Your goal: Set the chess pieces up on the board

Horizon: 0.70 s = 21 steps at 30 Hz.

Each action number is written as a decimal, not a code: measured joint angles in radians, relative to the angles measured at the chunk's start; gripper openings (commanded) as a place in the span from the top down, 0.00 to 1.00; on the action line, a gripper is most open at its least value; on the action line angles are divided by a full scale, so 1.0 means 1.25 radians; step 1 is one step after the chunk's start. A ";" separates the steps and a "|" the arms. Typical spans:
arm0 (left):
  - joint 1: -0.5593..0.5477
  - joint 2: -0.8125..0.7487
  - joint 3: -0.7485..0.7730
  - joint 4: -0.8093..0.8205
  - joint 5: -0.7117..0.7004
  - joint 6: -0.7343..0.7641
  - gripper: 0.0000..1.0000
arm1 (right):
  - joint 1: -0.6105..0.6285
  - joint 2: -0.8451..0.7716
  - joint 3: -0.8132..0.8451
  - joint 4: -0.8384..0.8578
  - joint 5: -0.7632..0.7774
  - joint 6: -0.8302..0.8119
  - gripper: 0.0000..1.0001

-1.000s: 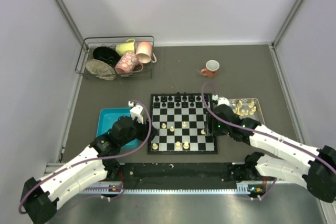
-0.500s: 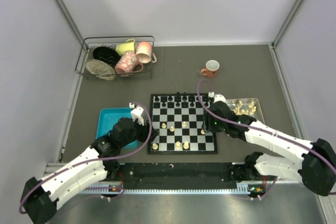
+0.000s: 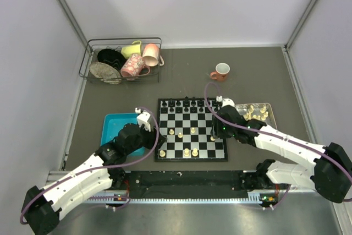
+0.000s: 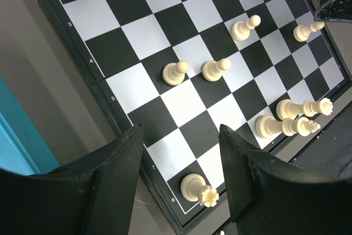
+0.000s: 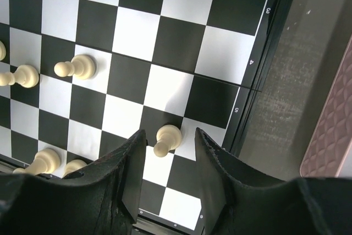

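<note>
Right, status. Tabletop [image 3: 181,75] carries the board [image 3: 190,120] at centre, black border square to the near edge. Blue tray [image 3: 113,125] sits just left of it. Pink tray [image 3: 269,115] sits just right and holds a heap of cream chess pieces [image 3: 256,113] not yet placed. Black pieces [image 3: 187,103] line the far row.

Left gripper [image 4: 179,152] hovers over the near-left corner of the board, jaws apart, nothing between them. Right gripper [image 5: 168,135] is low over the right edge of the board, jaws apart and straddling one cream pawn [image 5: 166,138]. There is a visible gap on each side, so it has no hold on the pawn as far as I can see. A handful of cream pieces stand scattered over the near half: a rook [image 4: 197,188] in the near-left corner, two tall pieces [image 4: 289,126] in the near row, and pawns further in.

Risks:
- The pawn is tiny and top-heavy. If one finger touches first, it tips or skids off its square.
- A pinch high on the head could squirt it out.
- The left fingers hang right above the rook, and any drop would knock it.
- The board is loose on the tabletop, so a sideways push shifts everything.
</note>
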 measured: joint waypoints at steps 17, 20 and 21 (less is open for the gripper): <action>0.000 0.000 -0.003 0.001 0.000 0.000 0.37 | 0.019 0.002 0.000 -0.016 -0.014 0.002 0.63; 0.000 0.000 -0.003 0.001 0.000 0.000 0.37 | 0.020 0.009 0.000 -0.015 -0.017 0.002 0.63; 0.000 -0.001 -0.003 0.001 0.000 0.000 0.37 | 0.021 0.014 0.001 -0.016 -0.018 0.002 0.64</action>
